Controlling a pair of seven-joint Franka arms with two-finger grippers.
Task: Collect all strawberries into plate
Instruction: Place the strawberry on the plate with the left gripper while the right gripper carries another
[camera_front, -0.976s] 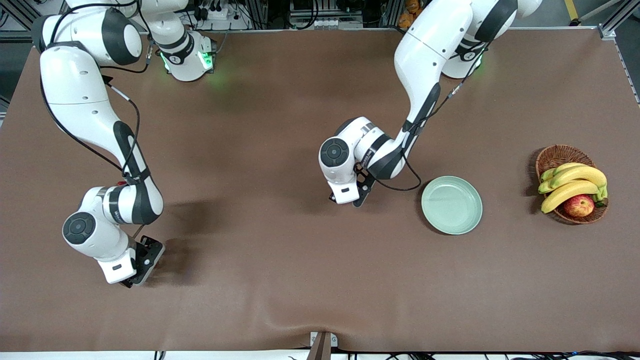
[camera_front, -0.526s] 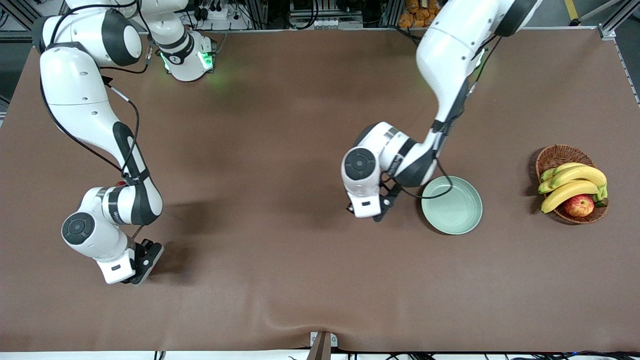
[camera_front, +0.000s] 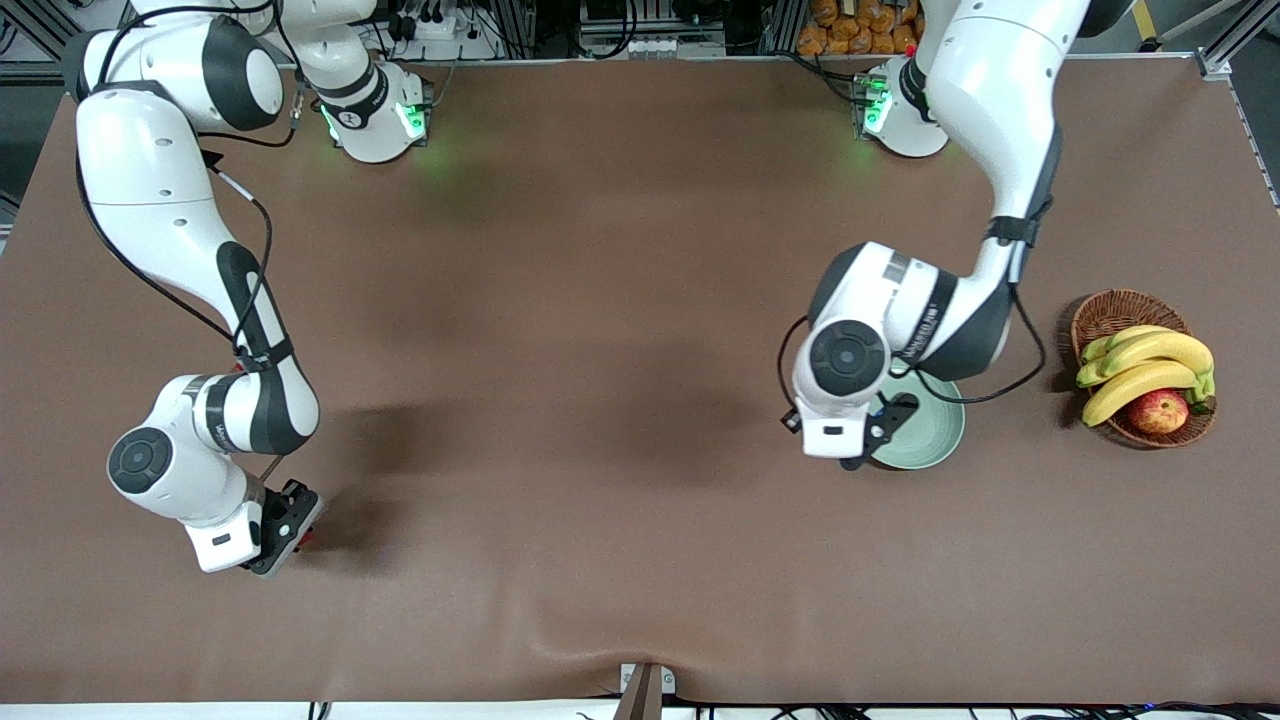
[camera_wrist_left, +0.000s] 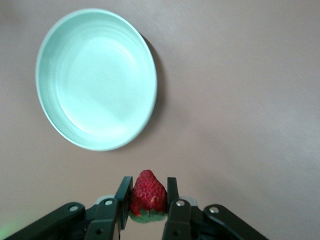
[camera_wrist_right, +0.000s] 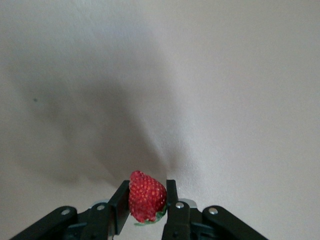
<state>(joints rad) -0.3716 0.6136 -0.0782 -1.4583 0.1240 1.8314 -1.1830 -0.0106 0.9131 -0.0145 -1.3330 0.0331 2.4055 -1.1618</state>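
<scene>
Over the mint-green plate's (camera_front: 935, 440) edge, the left tool (camera_wrist_left: 146, 206), clamped on a strawberry (camera_wrist_left: 148, 195), should centre above the dish before letting go, while the right tool (camera_wrist_right: 146, 204), low at the table (camera_front: 620, 300), should lift straight up with its own pinched strawberry (camera_wrist_right: 146, 196).

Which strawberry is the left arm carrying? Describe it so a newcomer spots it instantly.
Start at the mint-green plate beside the wicker basket of bananas. Over the plate's edge hangs the left pincer, shut on a red strawberry with a green cap. The other visible strawberry is in the right pincer, low over bare table at the right arm's end.
</scene>
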